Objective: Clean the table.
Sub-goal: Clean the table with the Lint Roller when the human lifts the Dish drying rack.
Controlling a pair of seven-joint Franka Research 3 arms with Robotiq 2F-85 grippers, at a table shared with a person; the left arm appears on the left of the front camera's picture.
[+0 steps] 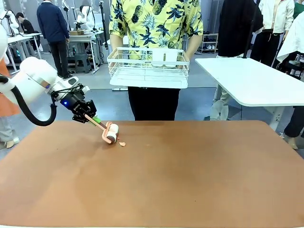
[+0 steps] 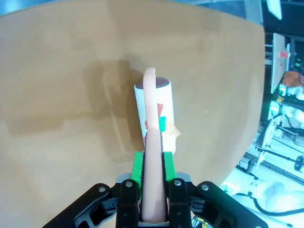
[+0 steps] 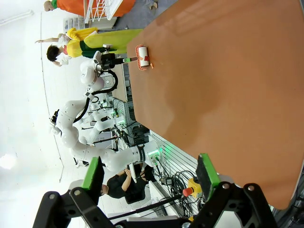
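The wide reddish-brown matte counter [image 1: 190, 180] spreads between the robot and the person at its far side. It looks rigid, smooth and hard to scratch, so it should take firm rolling pressure without harm.

The left claw [image 1: 88, 116] is clamped on the pink handle of a pink-framed lint roller with a white sticky roll [image 1: 110, 133], its roll resting on the counter near the far left edge. In the left wrist view the green pads [image 2: 137, 166] squeeze the handle low down, a sound place to hold it, away from the tacky roll [image 2: 154, 107]. The tool is probably light, with a slightly springy plastic stem, so hard pressing may bend it.

A small tan scrap [image 1: 122, 143] lies just beside the roll, and coloured bits cling to the paper.

The right claw [image 3: 149, 171] hangs spread wide, holding nothing, over the near edge.

Beyond the counter, the person holds a white wire basket [image 1: 148, 66], and a white-topped table [image 1: 256, 80] stands to the right in a busy workshop.
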